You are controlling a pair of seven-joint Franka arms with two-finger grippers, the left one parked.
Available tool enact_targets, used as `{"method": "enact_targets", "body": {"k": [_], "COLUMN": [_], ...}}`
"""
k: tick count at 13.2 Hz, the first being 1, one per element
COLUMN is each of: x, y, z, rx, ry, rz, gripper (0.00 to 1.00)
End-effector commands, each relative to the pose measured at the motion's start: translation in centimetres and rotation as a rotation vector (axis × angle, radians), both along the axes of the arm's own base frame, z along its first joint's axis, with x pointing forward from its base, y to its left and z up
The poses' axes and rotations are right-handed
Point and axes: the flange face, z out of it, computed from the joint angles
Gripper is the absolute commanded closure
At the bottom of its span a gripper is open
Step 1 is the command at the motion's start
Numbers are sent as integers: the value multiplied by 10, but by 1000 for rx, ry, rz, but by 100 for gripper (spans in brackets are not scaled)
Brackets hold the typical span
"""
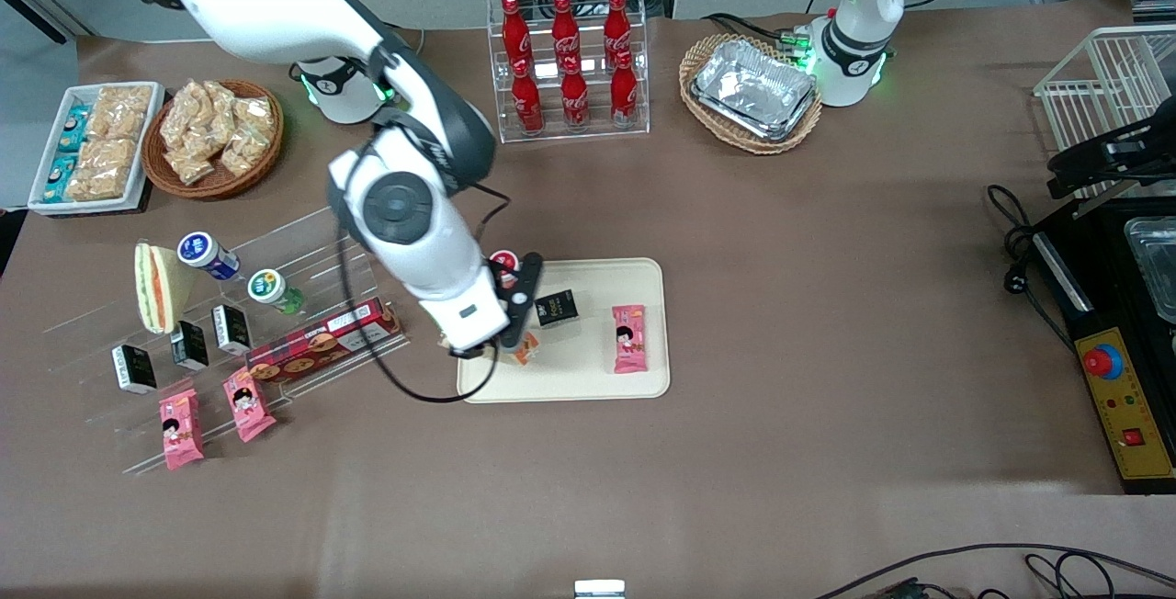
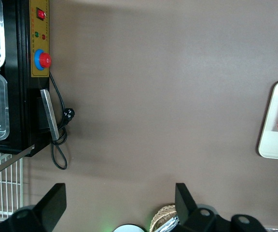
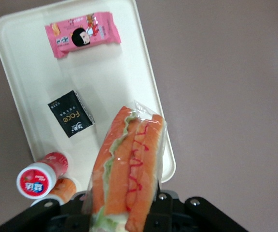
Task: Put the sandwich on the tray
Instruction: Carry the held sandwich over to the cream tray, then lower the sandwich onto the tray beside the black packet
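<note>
My right gripper (image 1: 517, 331) hangs over the tray (image 1: 588, 374) at its corner toward the working arm's end, shut on the sandwich (image 1: 525, 351). In the right wrist view the sandwich (image 3: 129, 164) is a plastic-wrapped wedge with orange and green filling, clamped between the black fingers (image 3: 165, 205) of the gripper (image 3: 124, 205). It sits above the cream tray's rim (image 3: 165, 159). On the tray lie a pink snack packet (image 3: 81, 35) and a black packet (image 3: 71, 113). A red-capped bottle (image 3: 35, 181) lies by the tray's edge.
A second sandwich wedge (image 1: 156, 287) leans on the clear acrylic shelf (image 1: 303, 241) with small bottles, black packets, pink packets and a long red box (image 1: 322, 342). Farther from the camera stand a rack of cola bottles (image 1: 570, 66), snack baskets (image 1: 216, 135) and foil trays (image 1: 753, 89).
</note>
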Motion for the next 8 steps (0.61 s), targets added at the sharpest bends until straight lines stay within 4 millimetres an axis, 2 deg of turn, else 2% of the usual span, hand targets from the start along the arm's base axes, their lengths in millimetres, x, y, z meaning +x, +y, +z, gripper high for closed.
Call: {"method": "enact_targets", "body": {"k": [1,5,8], "x": [-1,-7,-8], "y": [31,55,60], "z": [-44,-90,-124], "rx": [-59,-76,-76], "ry": [-59,-97,-90], "rz": [117,188,210], "gripper": [62,62,61]}}
